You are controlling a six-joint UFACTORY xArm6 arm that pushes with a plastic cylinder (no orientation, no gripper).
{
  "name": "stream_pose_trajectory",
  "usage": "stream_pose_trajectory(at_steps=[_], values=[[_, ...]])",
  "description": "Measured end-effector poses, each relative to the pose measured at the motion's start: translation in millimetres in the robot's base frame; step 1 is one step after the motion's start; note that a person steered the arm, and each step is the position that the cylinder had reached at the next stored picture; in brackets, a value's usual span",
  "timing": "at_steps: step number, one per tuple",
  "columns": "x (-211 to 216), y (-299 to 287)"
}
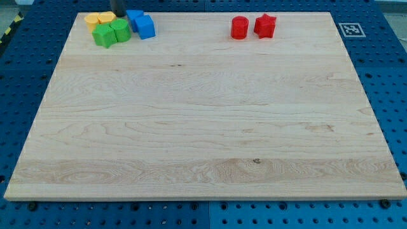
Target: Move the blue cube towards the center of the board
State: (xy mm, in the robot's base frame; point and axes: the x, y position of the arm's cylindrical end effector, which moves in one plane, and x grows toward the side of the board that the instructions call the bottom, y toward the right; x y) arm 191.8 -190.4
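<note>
The blue cube [146, 27] sits near the board's top-left corner. A second blue block [133, 15], whose shape I cannot make out, touches it on its upper left. My tip [119, 14] comes down at the view's top edge, just left of that second blue block and right of a yellow block [107, 17]. It stands just behind a green block [121, 30]. Only the rod's lowest part shows. I cannot tell whether the tip touches any block.
Another yellow block [93, 19] and another green block [103, 36] lie in the same top-left cluster. A red cylinder [240, 28] and a red star [264, 25] sit at the top, right of middle. The wooden board [203, 127] rests on a blue pegboard table, with a marker tag [349, 29] at the top right.
</note>
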Motion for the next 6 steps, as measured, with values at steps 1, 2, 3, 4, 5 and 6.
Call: stream_pose_trajectory(at_steps=[1, 2, 3, 4, 5, 6], values=[[6, 13], [23, 16], [30, 30], [34, 49], [48, 71], [73, 86]])
